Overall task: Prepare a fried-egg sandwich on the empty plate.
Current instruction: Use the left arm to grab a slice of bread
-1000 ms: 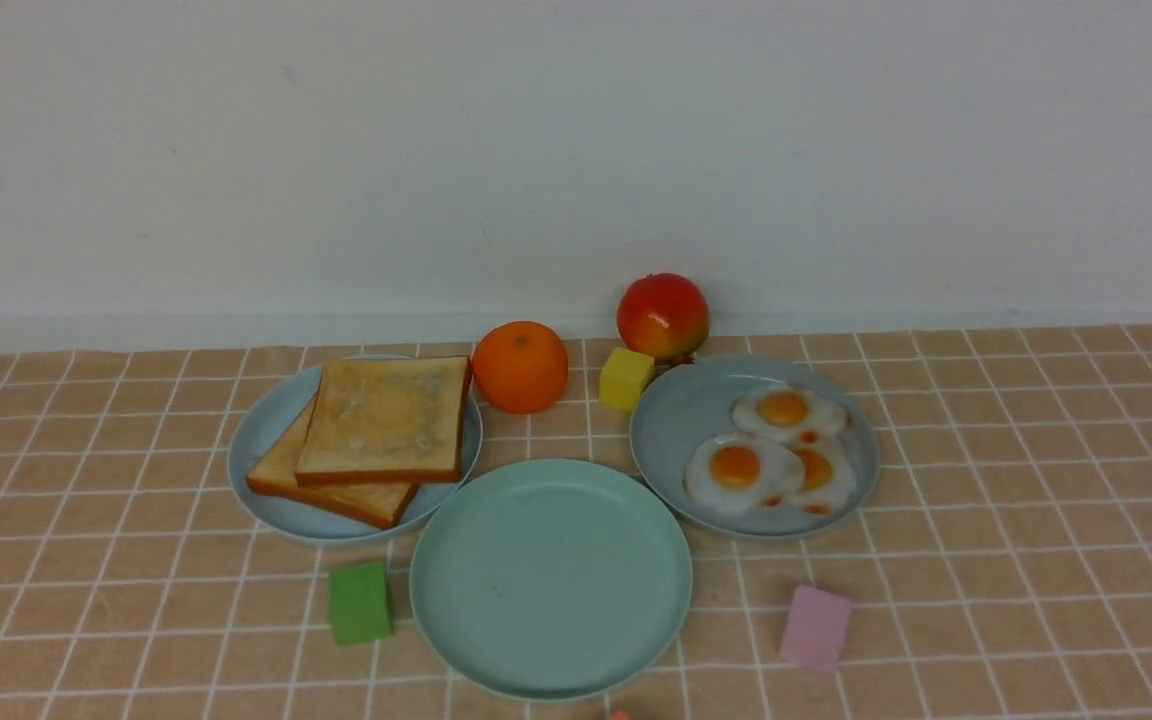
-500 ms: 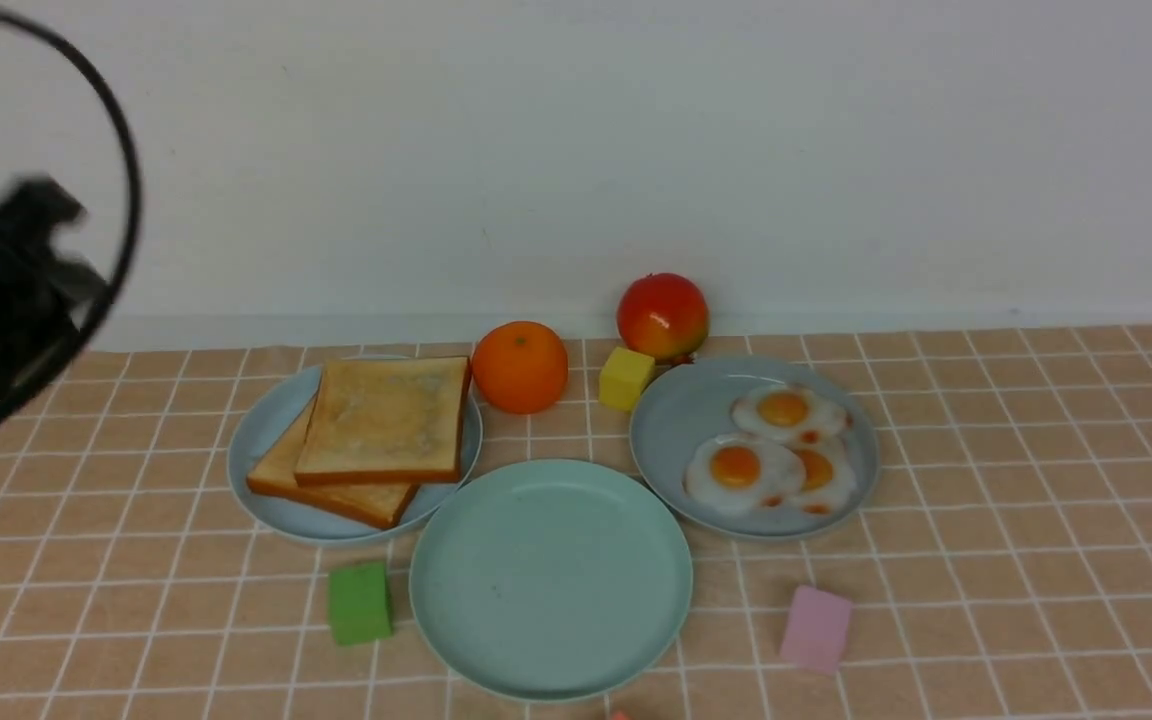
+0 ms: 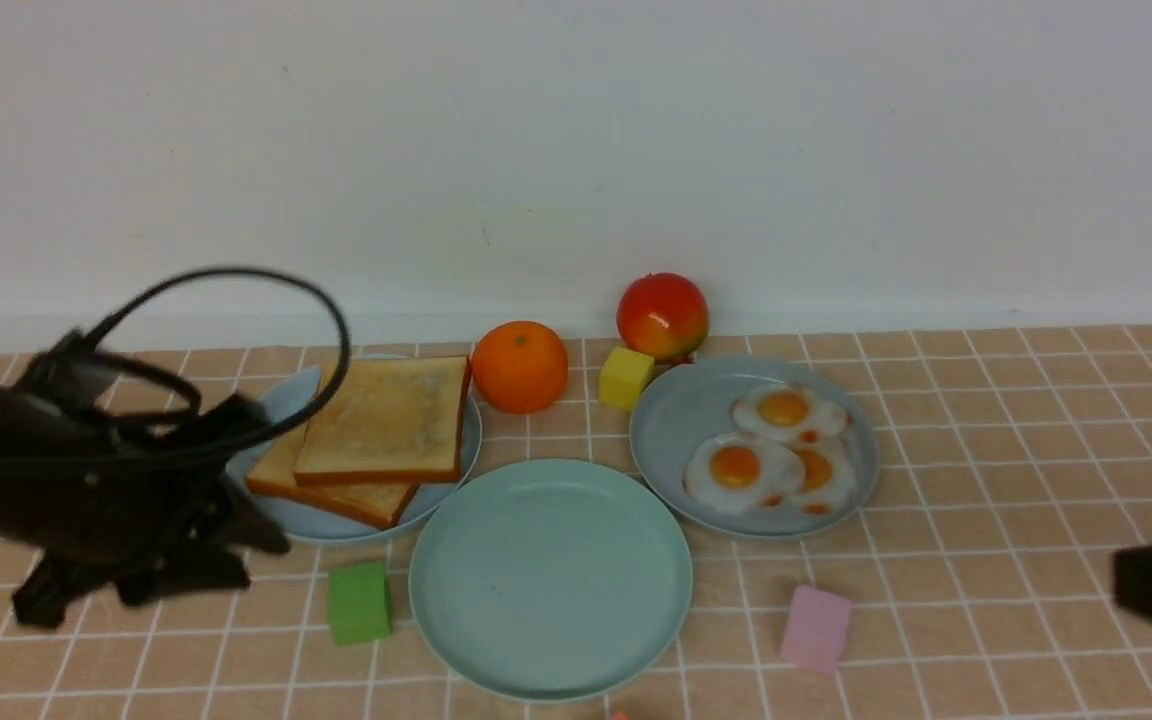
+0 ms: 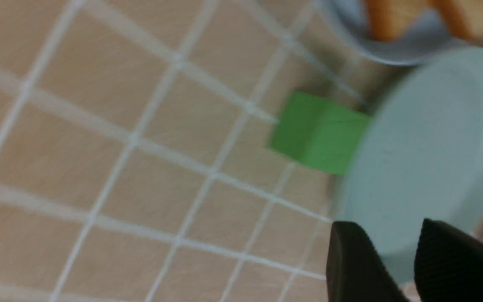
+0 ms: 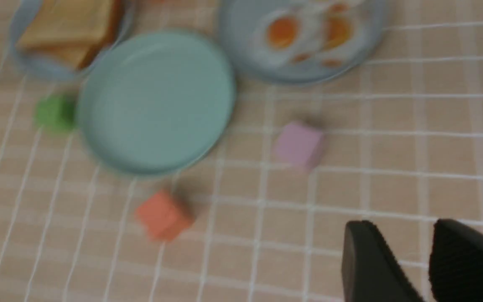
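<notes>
The top toast slice (image 3: 386,420) is best taken first by the left gripper (image 4: 388,224), whose fingers are parted with nothing between them; the right gripper's (image 5: 401,222) are likewise spread and unladen. Both slices are stacked askew on the sky-blue plate (image 3: 276,515), at ten o'clock from the empty plate (image 3: 551,580); the fried eggs (image 3: 736,470) are laid overlapping at two o'clock. The slice should be pinched by its crust and lifted level, so that the lower slice (image 3: 336,492) is not dragged, then set centrally. In the front view, the sky-blue plate's nine o'clock side is partly covered by the left arm, the right arm is cut off, and the orange-red block at six o'clock is barely shown, perhaps a cube.
</notes>
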Action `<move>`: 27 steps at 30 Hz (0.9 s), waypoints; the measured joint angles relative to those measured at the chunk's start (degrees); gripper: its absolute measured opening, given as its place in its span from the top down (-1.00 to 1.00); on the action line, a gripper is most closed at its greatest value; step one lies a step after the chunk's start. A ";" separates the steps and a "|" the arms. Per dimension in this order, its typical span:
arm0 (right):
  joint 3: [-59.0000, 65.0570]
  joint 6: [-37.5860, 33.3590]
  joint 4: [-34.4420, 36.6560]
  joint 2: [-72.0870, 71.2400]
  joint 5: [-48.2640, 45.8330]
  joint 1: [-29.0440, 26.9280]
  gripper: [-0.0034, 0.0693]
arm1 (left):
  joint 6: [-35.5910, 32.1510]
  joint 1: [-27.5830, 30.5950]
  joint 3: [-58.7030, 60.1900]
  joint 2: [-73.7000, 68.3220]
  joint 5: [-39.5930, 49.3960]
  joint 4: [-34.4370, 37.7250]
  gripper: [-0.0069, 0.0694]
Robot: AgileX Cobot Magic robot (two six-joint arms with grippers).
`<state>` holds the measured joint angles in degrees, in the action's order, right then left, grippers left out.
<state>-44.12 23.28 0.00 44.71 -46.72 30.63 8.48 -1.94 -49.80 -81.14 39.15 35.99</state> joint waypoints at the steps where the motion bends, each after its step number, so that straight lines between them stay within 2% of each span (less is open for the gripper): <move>1: 0.12 -1.46 0.88 0.13 0.00 1.24 0.24 | -3.25 0.00 -1.21 -0.07 0.33 0.63 0.19; 4: 0.24 -8.21 7.11 0.46 -0.69 4.28 0.24 | -9.07 0.00 -7.00 -0.30 1.24 1.46 0.19; 5: 0.24 -8.66 7.11 0.52 -0.69 4.43 0.24 | -9.26 0.00 -7.00 -0.30 1.29 1.45 0.19; 7: 0.26 -15.10 14.08 0.53 -1.90 6.28 0.24 | -10.45 0.00 -12.57 -1.72 1.49 1.48 0.19; 8: 0.26 -15.10 14.57 0.53 -2.01 6.28 0.24 | -10.45 0.00 -13.45 -2.09 1.49 1.48 0.19; 11: 0.26 -22.00 20.36 0.53 -3.02 7.11 0.24 | -10.49 0.00 -20.55 -7.14 1.53 -0.16 0.19; 16: 0.26 -25.94 21.48 0.53 -2.42 7.16 0.24 | -8.49 0.00 -28.05 -17.24 2.03 -3.52 0.19; 24: 0.26 -26.12 21.42 0.53 -1.51 7.16 0.24 | -8.17 0.00 -34.07 -28.50 1.56 -9.81 0.19; 27: 0.26 -26.12 20.96 0.53 -1.22 7.16 0.24 | -8.17 0.00 -34.27 -32.10 -1.28 -12.19 0.19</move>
<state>-43.85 -2.84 20.96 45.24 -47.93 37.78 0.31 -1.94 -84.07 -113.24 37.87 23.80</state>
